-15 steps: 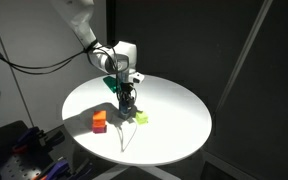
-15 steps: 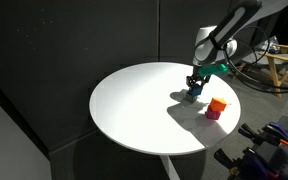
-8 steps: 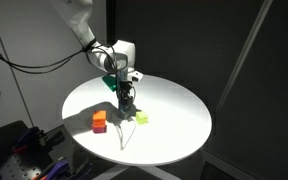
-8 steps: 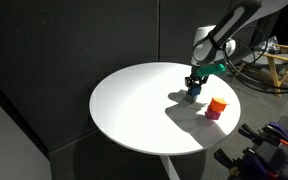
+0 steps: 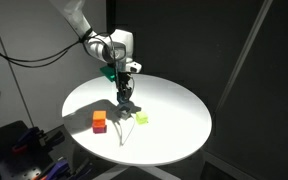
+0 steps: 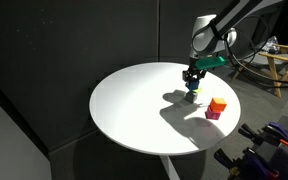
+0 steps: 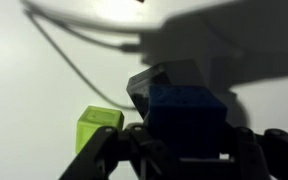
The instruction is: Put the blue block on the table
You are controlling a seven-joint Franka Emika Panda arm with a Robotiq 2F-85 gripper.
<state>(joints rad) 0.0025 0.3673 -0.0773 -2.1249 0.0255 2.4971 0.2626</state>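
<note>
The blue block [image 7: 184, 112] sits between my gripper's [image 7: 184, 145] dark fingers, which are shut on its sides. In both exterior views the gripper [image 5: 125, 94] [image 6: 191, 87] hangs a little above the round white table [image 5: 174, 115] [image 6: 134, 100], with the blue block [image 6: 192, 91] held clear of the surface. A small yellow-green block [image 7: 99, 128] [image 5: 140, 118] lies on the table just beside and below the held block. The block's shadow falls on the tabletop behind it.
A red-orange cube [image 5: 100, 122] [image 6: 217, 104] rests near the table's edge, on a small magenta piece [image 6: 213, 114]. A thin cable's shadow trails across the white top. Dark curtains surround the table; equipment [image 6: 269, 140] stands beyond its rim.
The jaws have closed on the blue block, and the gripper has risen with it from the top of a grey block. The other blocks have not moved.
</note>
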